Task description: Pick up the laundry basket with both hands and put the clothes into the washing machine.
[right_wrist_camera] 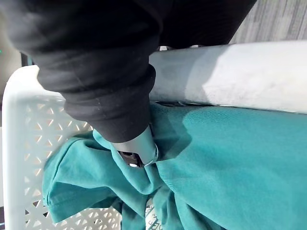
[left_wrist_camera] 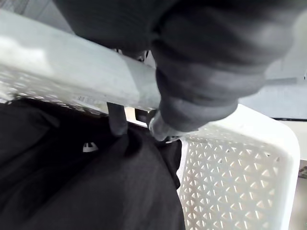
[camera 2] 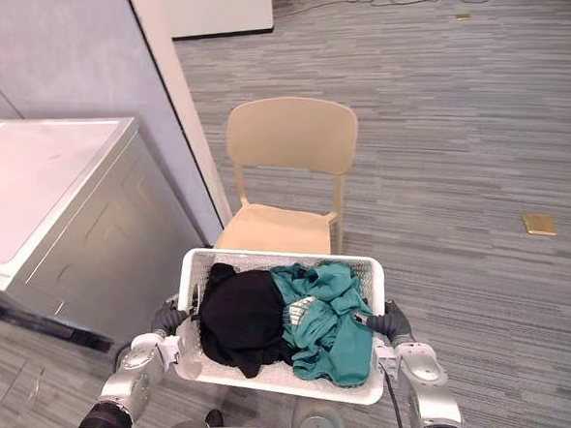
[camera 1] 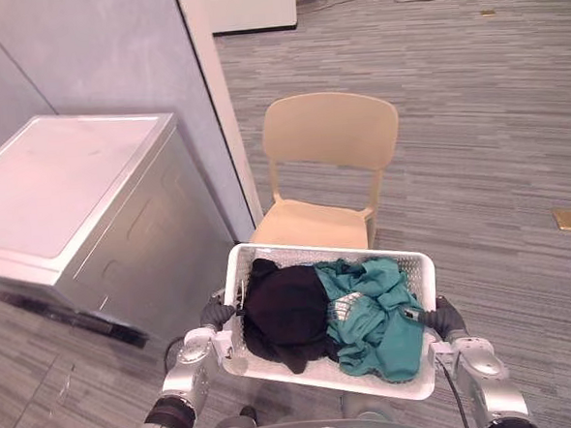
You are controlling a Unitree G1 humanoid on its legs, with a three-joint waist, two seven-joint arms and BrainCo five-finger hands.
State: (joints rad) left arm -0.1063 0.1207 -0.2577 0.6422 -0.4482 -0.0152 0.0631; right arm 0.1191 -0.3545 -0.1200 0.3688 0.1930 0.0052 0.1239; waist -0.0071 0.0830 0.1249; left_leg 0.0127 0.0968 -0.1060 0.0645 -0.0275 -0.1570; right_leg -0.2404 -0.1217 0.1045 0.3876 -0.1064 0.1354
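I read the laundry basket [camera 1: 326, 248] as matt perforated plastic, the black garment [camera 1: 286, 306] and teal garment [camera 1: 385, 329] as soft cloth; washing machine [camera 1: 142, 242] at ten o'clock, satin metal; chair [camera 1: 331, 129], smooth plastic.

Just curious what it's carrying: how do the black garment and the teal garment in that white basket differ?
Colour aside, the black garment is a rounded, bunched mound, while the teal garment spreads in looser folds. The black garment lies at the left side of the laundry basket, by the left robot hand; the teal garment lies at its right, by the right robot hand. Both are crumpled and touch in the middle.
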